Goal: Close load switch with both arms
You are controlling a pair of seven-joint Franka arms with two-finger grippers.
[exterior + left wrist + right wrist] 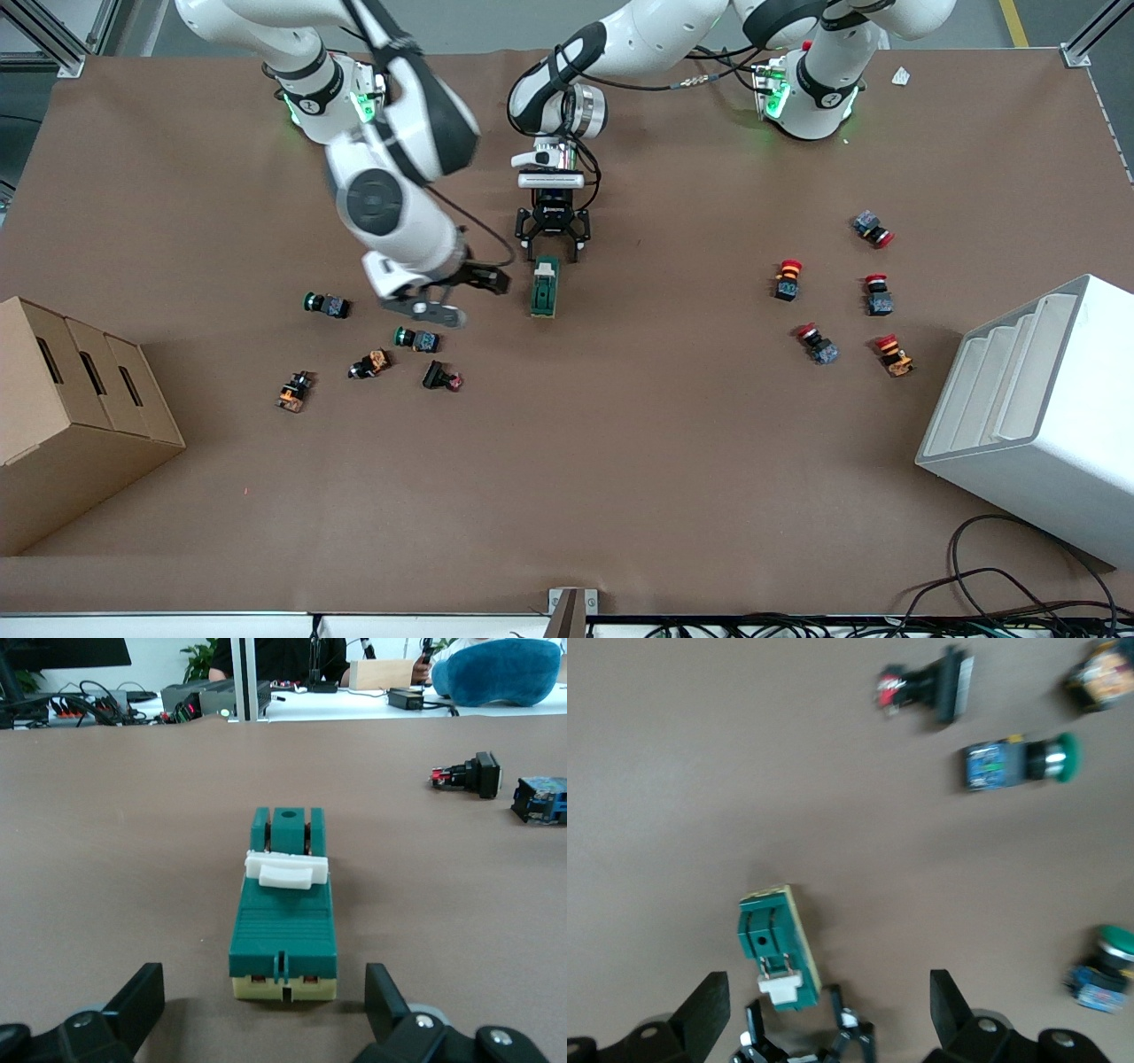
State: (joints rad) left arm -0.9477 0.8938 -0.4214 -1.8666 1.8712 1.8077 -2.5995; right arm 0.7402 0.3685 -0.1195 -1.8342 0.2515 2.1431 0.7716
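Observation:
The load switch (544, 288) is a narrow dark-green block that lies flat in the middle of the table. Its white handle (285, 870) is at the end nearer the robots' bases. My left gripper (552, 251) is open and low at that end. Its fingers (142, 1001) stand apart on either side of the switch (283, 921), not touching it. My right gripper (465, 297) is open and empty, in the air beside the switch toward the right arm's end. The right wrist view shows the switch (775, 943) and the left gripper's fingertips (837, 1014) between the right gripper's own fingers (707, 1010).
Green, orange and black push-buttons (416, 338) lie under and near the right gripper. Several red-capped buttons (787, 279) lie toward the left arm's end. A cardboard box (71, 416) and a white rack (1036, 416) stand at the table's two ends.

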